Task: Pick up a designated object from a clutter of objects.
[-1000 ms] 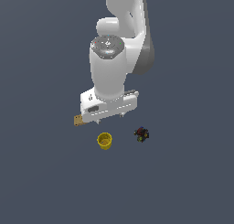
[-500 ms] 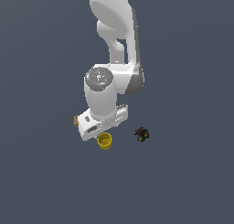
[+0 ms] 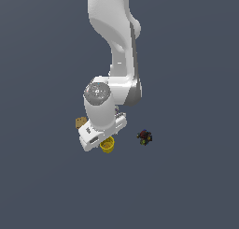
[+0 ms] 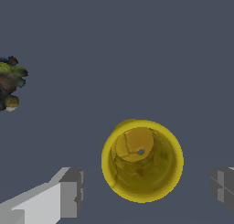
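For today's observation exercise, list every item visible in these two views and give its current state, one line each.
yellow cup: upright, mouth open and empty, on the floor, not yet gripped.
gripper: open, one finger either side of the cup, apart from it.
dark lumpy object: resting on the floor, clear of the cup.
tan flat block: lying flat, partly hidden by the arm.

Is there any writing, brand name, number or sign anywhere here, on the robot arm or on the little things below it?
None: no readable text in either view.
The yellow cup is plain inside, with only cracks and a small hole.
The dark lumpy object shows mottled colour patches, no letters.
The tan block and the open pincer bear no writing.
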Controlling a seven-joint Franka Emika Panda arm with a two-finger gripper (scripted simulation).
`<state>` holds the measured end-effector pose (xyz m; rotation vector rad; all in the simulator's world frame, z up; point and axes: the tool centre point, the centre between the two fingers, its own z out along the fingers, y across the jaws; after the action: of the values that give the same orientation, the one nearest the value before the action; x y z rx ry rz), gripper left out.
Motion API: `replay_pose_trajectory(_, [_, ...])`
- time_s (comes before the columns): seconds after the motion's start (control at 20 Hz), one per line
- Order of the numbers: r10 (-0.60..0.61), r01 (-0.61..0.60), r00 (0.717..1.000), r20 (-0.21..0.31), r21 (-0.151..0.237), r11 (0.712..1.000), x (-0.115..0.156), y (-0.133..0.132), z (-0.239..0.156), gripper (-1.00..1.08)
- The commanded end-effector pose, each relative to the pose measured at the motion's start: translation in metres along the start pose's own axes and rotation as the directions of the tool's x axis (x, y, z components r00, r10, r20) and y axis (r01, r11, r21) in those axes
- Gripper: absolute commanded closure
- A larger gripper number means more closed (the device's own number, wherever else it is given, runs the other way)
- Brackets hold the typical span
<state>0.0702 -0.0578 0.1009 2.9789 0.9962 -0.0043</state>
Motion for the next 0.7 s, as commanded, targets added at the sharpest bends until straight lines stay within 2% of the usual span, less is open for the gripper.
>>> replay_pose_trajectory(0.0, [-0.012, 0.012, 1.000, -0.002, 0.000, 1.000, 0.000, 0.001, 0.004, -0.92])
replay_pose_trajectory(0.35, [-0.011, 0.011, 1.000, -0.002, 0.000, 1.000, 0.000, 0.001, 0.010, -0.92])
replay_pose_trajectory(0.65, [-0.013, 0.013, 1.000, -0.002, 0.000, 1.000, -0.001, 0.001, 0.039, -0.92])
